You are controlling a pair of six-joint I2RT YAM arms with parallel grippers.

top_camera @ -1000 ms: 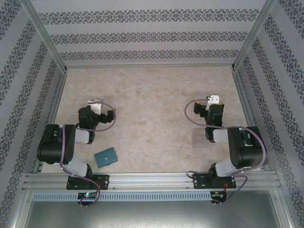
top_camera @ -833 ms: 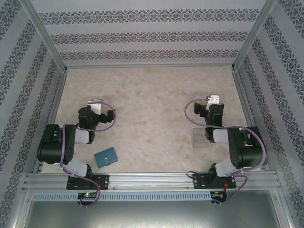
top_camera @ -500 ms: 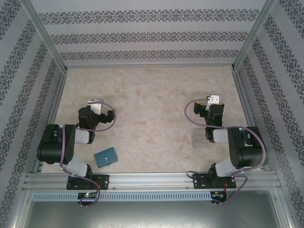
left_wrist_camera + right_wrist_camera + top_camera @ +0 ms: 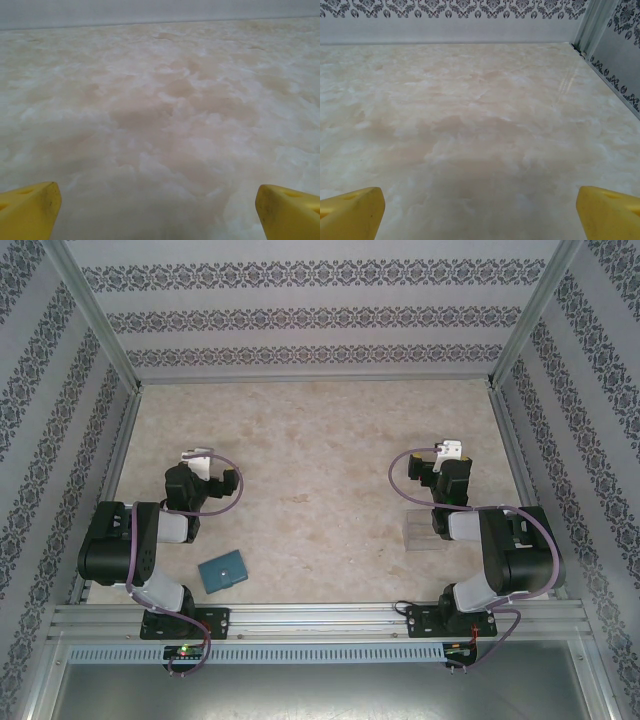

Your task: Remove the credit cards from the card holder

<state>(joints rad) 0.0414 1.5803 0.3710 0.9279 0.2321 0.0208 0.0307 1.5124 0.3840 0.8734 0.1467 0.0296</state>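
Note:
The card holder point(image 4: 223, 571), a small flat teal wallet, lies folded shut on the marbled table point(image 4: 320, 440) near the front edge, just right of the left arm's base. The credit cards are hidden from view. My left gripper point(image 4: 197, 462) hovers behind the holder, well apart from it and facing the far wall. In the left wrist view the left gripper point(image 4: 157, 212) is open, its yellow fingertips point(image 4: 30, 210) wide apart over bare table. My right gripper point(image 4: 450, 455) sits on the right side. The right gripper point(image 4: 480, 212) is open too, with nothing between its fingertips point(image 4: 610, 210).
A clear plastic box point(image 4: 425, 530) stands on the table just under the right arm's forearm. Patterned walls point(image 4: 320, 315) close in the back and both sides, with metal posts point(image 4: 587, 22) at the corners. An aluminium rail point(image 4: 320, 618) runs along the front edge.
The left gripper's head has shifted slightly to the left. The right arm and the card holder have not moved.

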